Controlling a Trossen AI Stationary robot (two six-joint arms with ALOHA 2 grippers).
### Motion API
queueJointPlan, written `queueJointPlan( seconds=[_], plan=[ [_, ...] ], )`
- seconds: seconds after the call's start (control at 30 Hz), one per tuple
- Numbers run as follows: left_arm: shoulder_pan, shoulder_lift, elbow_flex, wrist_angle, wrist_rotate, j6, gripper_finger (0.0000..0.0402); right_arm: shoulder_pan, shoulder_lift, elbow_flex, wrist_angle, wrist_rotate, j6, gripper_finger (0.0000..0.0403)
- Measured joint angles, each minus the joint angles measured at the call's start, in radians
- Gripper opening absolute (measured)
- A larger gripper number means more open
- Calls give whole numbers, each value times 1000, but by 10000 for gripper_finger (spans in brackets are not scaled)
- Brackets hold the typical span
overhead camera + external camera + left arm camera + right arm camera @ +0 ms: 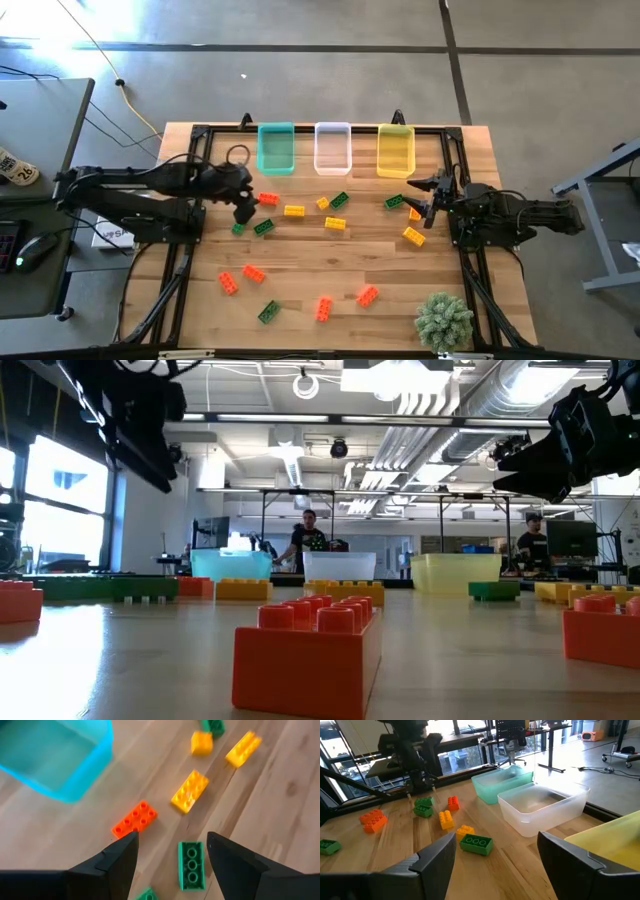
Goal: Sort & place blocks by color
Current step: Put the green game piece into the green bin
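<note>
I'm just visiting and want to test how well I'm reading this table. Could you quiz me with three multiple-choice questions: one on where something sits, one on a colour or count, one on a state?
1. Where is the fuzzy green plant?
A. inside the teal bin
B. at the table's corner on the right arm's side, on the edge away from the bins
C. between the clear and yellow bins

2. How many bins stand in the row?
A. two
B. three
C. five

3. How are the left gripper fingers?
A. open, holding nothing
C. shut on a yellow block
B. shut on an orange block

Answers: 1 B, the high view shows it alone at that corner. 2 B, the teal bin, clear bin and yellow bin stand side by side. 3 A, the left wrist view shows a wide gap with a green block lying on the table beyond it.
</note>
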State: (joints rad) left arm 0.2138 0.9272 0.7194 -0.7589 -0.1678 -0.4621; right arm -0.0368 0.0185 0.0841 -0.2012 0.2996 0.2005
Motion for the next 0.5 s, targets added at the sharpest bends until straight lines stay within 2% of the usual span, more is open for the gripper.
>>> queueJointPlan(
  seconds=[0.5],
  plan=[
    [-43, 287, 0, 31, 28, -123, 225, 0, 0, 0, 0, 0, 0, 268]
  ],
)
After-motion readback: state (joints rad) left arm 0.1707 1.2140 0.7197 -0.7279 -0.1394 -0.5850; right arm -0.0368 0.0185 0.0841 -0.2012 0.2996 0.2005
